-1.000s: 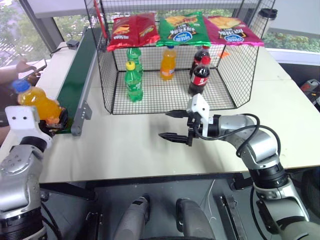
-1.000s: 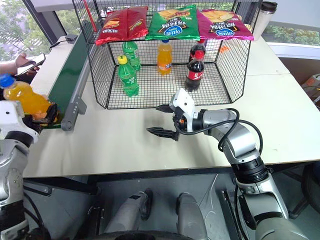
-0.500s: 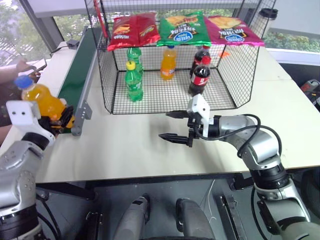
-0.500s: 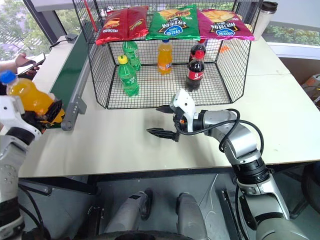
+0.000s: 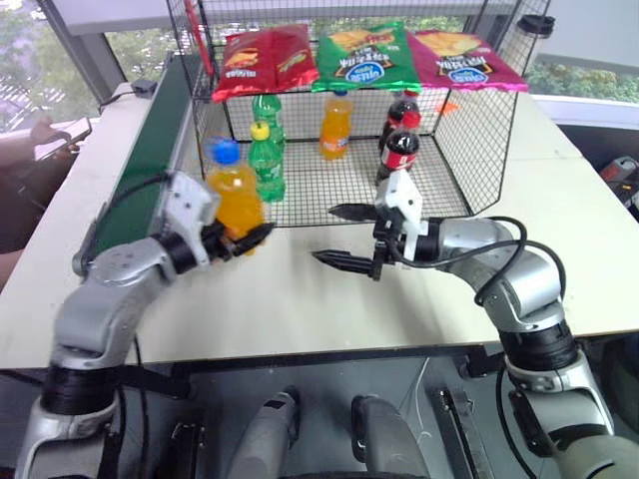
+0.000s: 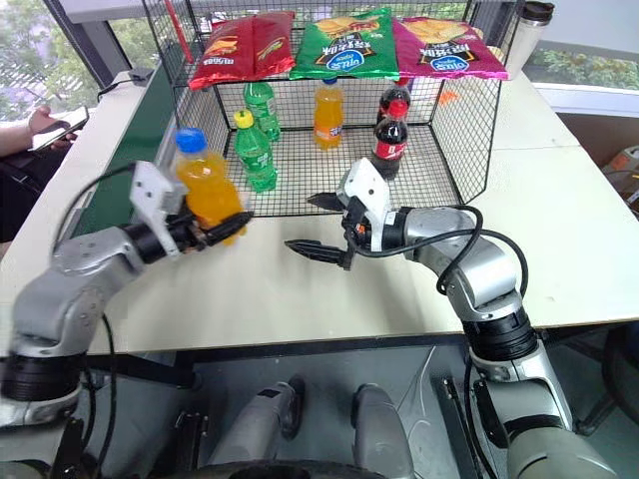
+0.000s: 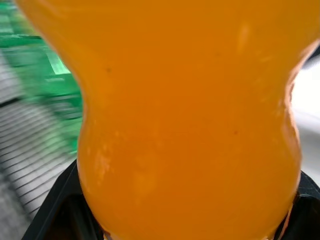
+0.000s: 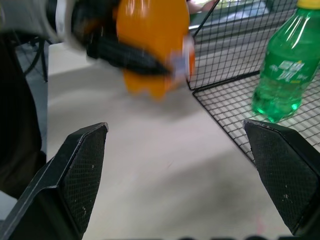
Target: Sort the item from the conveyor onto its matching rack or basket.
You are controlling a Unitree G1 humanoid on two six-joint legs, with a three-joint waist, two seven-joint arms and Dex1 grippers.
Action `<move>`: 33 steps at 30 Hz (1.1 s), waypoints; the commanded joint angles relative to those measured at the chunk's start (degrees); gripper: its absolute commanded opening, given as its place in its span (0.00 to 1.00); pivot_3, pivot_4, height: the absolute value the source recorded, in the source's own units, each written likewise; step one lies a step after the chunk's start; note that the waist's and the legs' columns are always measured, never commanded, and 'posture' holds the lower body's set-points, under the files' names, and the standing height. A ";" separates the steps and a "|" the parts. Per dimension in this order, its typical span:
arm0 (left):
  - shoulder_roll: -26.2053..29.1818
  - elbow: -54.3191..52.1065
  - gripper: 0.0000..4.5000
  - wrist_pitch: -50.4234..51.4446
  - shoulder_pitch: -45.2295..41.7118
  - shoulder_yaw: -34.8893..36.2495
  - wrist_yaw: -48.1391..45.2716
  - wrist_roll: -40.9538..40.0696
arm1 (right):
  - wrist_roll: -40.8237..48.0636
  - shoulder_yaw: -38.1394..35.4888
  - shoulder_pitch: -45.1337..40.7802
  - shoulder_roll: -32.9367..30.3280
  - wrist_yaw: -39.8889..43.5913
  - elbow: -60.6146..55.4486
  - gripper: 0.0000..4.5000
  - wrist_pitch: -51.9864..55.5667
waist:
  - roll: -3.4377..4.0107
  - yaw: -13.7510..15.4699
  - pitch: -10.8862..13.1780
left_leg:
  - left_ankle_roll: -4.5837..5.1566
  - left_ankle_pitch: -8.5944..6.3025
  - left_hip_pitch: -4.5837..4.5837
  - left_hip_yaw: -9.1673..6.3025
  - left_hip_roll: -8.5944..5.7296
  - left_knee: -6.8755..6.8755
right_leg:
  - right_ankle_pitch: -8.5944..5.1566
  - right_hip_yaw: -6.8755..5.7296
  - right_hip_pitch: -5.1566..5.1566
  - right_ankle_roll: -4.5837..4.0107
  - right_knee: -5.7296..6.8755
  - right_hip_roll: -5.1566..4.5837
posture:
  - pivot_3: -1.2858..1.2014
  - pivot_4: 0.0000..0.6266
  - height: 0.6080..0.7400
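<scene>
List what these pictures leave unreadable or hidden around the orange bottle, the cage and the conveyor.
- Orange bottle: left wrist view shows just orange body; cap and base cut off, the left pincer grips it.
- Conveyor: near end hidden by the left arm in the eye views.
- Black wire cage: rear wall partly hidden behind the chip bags.
- Green bottle: cap cut off, right wrist view.
</scene>
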 commanded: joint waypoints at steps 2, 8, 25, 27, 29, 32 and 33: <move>-3.16 1.98 0.67 -6.94 -3.29 -5.89 -4.48 3.84 | 1.68 -2.10 -1.77 -0.32 -1.01 -2.67 1.00 0.51 | 0.00 -0.07 0.00 | 0.01 -0.01 0.00 0.00 -0.02 0.00 | 0.00 0.00 0.00 0.00 -0.03 0.00 | 0.52 0.24 0.99; -6.66 5.87 0.67 -10.43 -5.22 -10.34 -7.36 7.34 | 2.18 -2.12 -2.25 -0.36 -1.84 -3.26 1.00 0.89 | 0.01 -0.24 0.00 | 0.05 -0.01 0.01 0.00 0.03 -0.01 | 0.01 0.00 -0.02 0.01 0.02 0.02 | 0.52 0.24 0.99; -12.63 6.31 0.67 -10.80 -6.82 -11.84 -8.58 9.60 | 1.81 -1.80 -3.98 1.60 -3.76 -0.72 0.60 -0.14 | 0.00 -0.21 0.00 | 0.16 0.06 0.02 -0.01 0.01 0.04 | 0.10 -0.01 0.00 0.19 0.05 0.04 | 0.52 0.24 0.99; -12.67 6.26 0.67 -10.79 -6.73 -11.76 -8.49 9.63 | 1.80 -1.88 -3.98 1.79 -3.89 -0.74 0.53 -0.13 | 0.00 -0.18 0.00 | 0.16 0.06 0.03 0.00 0.01 0.05 | 0.10 -0.01 0.01 0.18 0.07 0.04 | 0.52 0.24 0.99; -12.66 6.17 0.67 -10.77 -6.64 -11.73 -8.47 9.62 | 1.79 -1.88 -3.94 1.87 -3.98 -0.86 0.53 -0.07 | 0.00 -0.15 0.00 | 0.16 0.06 0.03 0.00 0.00 0.06 | 0.10 -0.01 0.01 0.18 0.07 0.04 | 0.52 0.24 0.99; -13.02 6.73 0.67 -12.21 -6.64 -11.54 -7.51 10.60 | 1.33 -1.71 -3.97 1.80 -4.40 -0.84 0.53 0.08 | 0.00 -0.13 0.00 | 0.16 0.06 0.03 0.00 -0.01 0.07 | 0.10 -0.01 0.01 0.18 0.07 0.05 | 0.52 0.24 0.99; -12.97 6.85 0.78 -12.06 -6.57 -11.50 -7.72 10.45 | 1.30 -1.67 -3.96 1.75 -4.41 -0.88 0.53 0.16 | 0.00 -0.13 0.00 | 0.16 0.06 0.03 0.00 -0.01 0.07 | 0.10 -0.01 0.01 0.19 0.07 0.05 | 0.52 0.24 0.99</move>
